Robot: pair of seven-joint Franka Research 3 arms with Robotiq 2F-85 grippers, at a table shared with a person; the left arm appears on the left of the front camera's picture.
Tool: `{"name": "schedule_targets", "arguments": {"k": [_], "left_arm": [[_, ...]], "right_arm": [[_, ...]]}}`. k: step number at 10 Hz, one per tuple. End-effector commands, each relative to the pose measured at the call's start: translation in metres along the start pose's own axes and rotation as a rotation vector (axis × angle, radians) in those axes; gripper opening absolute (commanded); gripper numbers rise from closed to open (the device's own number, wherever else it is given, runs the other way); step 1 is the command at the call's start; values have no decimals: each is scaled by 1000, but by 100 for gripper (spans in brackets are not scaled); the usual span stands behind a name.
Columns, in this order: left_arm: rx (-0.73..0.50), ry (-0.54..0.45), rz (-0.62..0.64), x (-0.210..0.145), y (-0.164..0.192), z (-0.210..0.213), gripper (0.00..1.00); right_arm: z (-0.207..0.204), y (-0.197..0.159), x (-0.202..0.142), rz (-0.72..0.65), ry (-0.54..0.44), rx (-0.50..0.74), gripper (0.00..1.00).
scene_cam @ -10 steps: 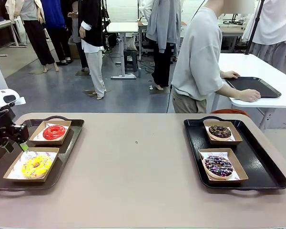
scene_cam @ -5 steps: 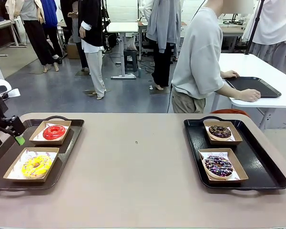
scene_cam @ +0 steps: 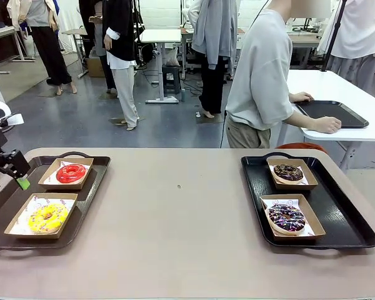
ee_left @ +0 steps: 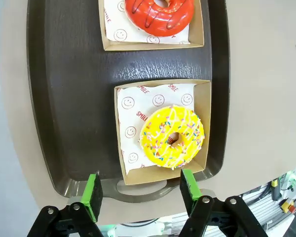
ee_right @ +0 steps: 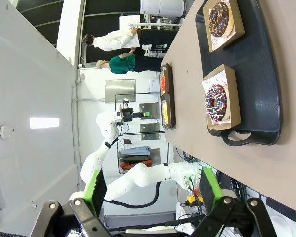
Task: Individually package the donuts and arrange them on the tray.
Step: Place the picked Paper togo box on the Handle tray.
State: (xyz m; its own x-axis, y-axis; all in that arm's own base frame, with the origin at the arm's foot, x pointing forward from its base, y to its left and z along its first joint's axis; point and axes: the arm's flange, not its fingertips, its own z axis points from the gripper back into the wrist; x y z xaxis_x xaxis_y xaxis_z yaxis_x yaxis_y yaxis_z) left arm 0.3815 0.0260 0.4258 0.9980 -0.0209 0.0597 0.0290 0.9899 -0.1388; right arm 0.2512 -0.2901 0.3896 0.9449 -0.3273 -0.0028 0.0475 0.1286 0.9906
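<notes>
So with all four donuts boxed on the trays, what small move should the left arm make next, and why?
Probably pull clear and park. The left end effector hangs open and empty above the yellow donut, which sits in its box on the brown tray beside the red donut; nothing looks left to package.

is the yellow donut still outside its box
No, the yellow sprinkled donut sits inside a paper-lined cardboard box on the brown tray, below the open left pincer.

The left gripper (ee_left: 140, 195) is black, with green pads (ee_left: 93, 194); the right gripper (ee_right: 153, 192) is the same; the arm (ee_right: 138, 175) is white.
</notes>
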Motion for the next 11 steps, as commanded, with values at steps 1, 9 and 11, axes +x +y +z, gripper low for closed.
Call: {"name": "schedule_targets", "arguments": {"k": [1,9,11], "left_arm": [[-1,-4,-1,-1,-1,3,82],[-1066,-202,95,-2,201,42,82],[-1193,-159,135,-13,234,23,82]], "right_arm": [[2,0,-1,0,-4,7,100],[2,0,-1,0,-4,7,100],[2,0,-1,0,-4,7,100]]}}
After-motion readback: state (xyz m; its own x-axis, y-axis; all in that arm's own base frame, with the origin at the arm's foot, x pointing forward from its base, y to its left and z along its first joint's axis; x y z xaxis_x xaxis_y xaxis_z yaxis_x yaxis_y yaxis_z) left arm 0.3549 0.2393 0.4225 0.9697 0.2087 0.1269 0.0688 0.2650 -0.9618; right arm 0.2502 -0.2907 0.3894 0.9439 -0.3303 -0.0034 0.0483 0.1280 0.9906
